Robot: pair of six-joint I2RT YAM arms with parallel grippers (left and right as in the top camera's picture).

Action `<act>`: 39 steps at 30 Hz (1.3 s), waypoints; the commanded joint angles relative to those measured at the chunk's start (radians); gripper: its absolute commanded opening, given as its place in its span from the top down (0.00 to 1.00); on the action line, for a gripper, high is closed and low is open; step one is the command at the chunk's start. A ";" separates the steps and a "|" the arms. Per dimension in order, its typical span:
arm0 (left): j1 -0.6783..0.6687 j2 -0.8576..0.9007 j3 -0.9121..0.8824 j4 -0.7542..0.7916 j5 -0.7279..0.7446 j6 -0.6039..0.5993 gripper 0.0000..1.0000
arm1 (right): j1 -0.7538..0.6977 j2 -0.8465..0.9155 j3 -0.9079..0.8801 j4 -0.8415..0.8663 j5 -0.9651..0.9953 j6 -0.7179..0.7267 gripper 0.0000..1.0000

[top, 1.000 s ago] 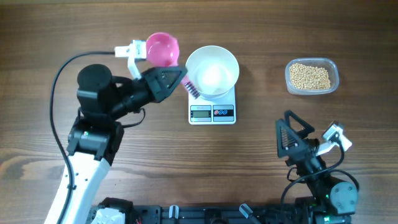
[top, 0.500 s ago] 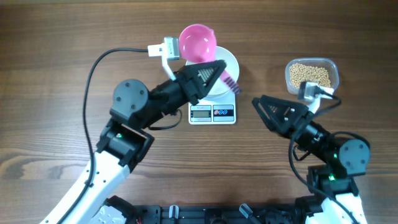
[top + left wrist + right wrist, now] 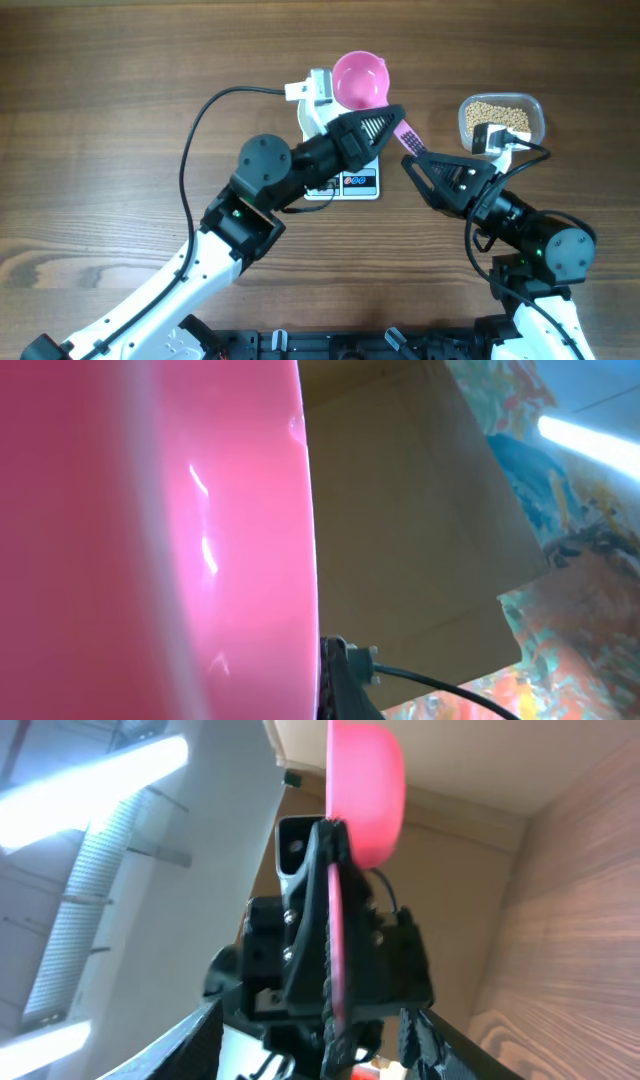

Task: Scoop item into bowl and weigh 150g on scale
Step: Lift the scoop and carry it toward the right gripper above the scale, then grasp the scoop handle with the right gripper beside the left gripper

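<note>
My left gripper (image 3: 385, 120) is shut on the handle of a pink scoop (image 3: 360, 80), held above the table; its cup fills the left half of the left wrist view (image 3: 150, 540). The handle's free end reaches my right gripper (image 3: 412, 165). In the right wrist view the handle (image 3: 335, 990) stands between the two fingers of my right gripper (image 3: 312, 1038), which is open with a gap on each side. The scale (image 3: 360, 184) shows only its display edge below the left arm. The bowl is almost wholly hidden under that arm. The item, tan beans (image 3: 505, 112), lies in a clear tub.
The clear plastic tub (image 3: 538, 118) stands at the back right, partly covered by the right wrist's camera. The left arm's black cable (image 3: 200, 120) loops over the table's middle left. A cardboard wall (image 3: 420, 510) stands beyond the table.
The left arm has swung right with the pink scoop and now covers the bowl. The right arm has come up to the handle's end and its jaws have narrowed.
</note>
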 commanded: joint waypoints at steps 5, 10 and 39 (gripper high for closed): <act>-0.043 0.008 0.006 -0.041 -0.087 -0.006 0.96 | 0.002 0.005 0.013 -0.078 0.018 -0.093 0.58; -0.048 0.008 0.006 -0.044 -0.087 -0.005 0.96 | 0.002 0.005 0.013 -0.078 0.029 -0.092 0.68; -0.048 0.009 0.006 -0.071 -0.084 0.001 0.96 | 0.002 0.034 0.013 -0.074 0.077 -0.079 0.82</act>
